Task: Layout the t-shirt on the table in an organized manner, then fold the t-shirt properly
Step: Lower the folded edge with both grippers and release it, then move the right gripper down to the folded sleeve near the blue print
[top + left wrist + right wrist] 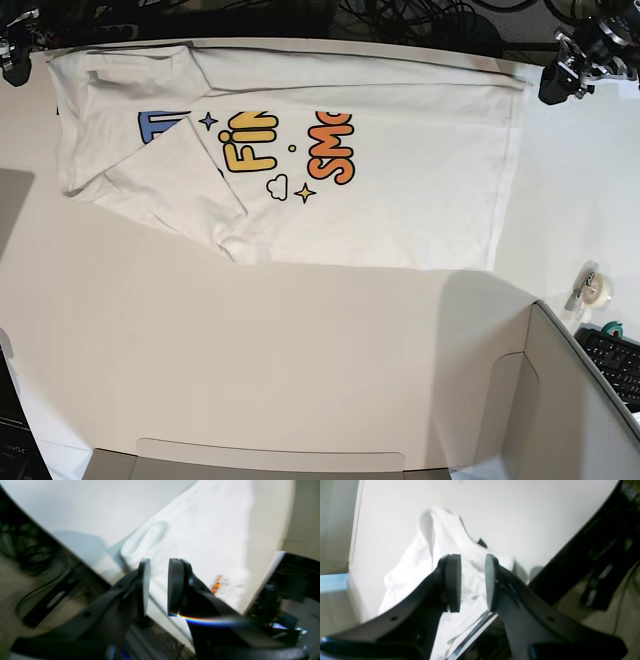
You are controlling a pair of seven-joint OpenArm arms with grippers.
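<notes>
The white t-shirt point(400, 190) lies print-up along the far edge of the table point(250, 350), with colourful lettering showing and one sleeve flap folded over its left part. At the shirt's right end, off its corner, my left gripper point(560, 82) hovers. In the left wrist view this gripper point(158, 587) is open above the t-shirt point(205, 530) near the table edge, with nothing between its pads. My right gripper point(14, 62) is at the shirt's left end. The right wrist view shows it point(472, 585) open over bunched white t-shirt point(420, 562) cloth, holding nothing.
Grey cardboard box walls point(560, 400) stand at the near right and along the near edge. A tape roll point(597, 288) and a keyboard point(615, 365) sit at the right. Dark cables point(400, 15) run behind the table's far edge.
</notes>
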